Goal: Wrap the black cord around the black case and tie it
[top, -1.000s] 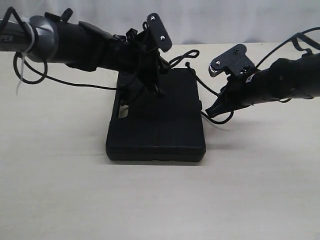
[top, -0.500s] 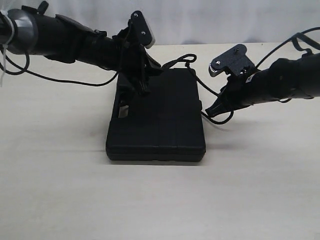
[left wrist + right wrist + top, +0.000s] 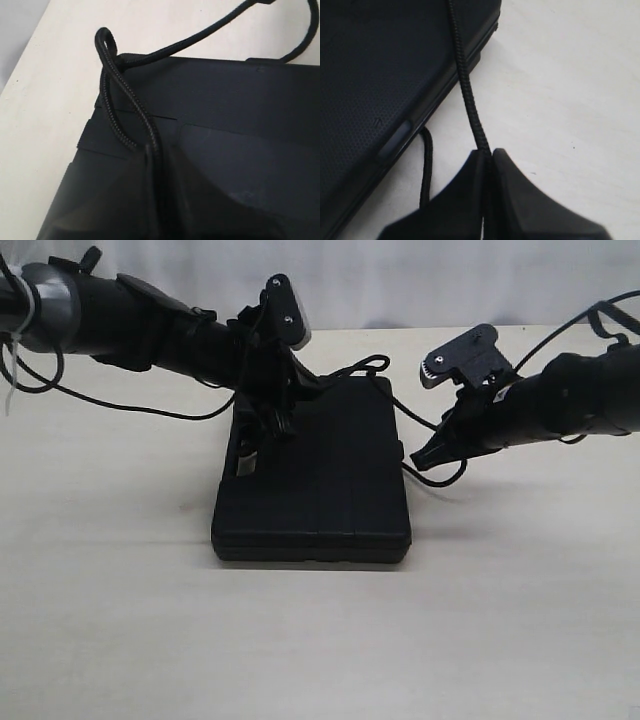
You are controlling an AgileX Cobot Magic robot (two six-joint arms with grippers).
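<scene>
The black case point(image 3: 320, 490) lies flat mid-table, handle cutout on its left. My left gripper point(image 3: 280, 426) hovers over the case's far-left part, shut on the black cord point(image 3: 362, 366), which loops past the case's far edge. In the left wrist view the cord point(image 3: 131, 97) rises from the shut gripper point(image 3: 154, 150), bends in a tight loop at the corner of the case point(image 3: 240, 120) and runs off over the table. My right gripper point(image 3: 416, 457) sits just right of the case, shut on the cord point(image 3: 466, 92) that runs beside the case point(image 3: 375, 65); the gripper point(image 3: 489, 152) pinches it.
The pale table point(image 3: 120, 620) spreads wide in front of and beside the case. A slack length of cord point(image 3: 426, 167) lies on the table by the case's side. The left arm's thin cable point(image 3: 130, 406) hangs low over the table behind the left side.
My left gripper has drawn back to the left over the case with the cord in it. The right gripper has hardly moved and stays beside the case.
</scene>
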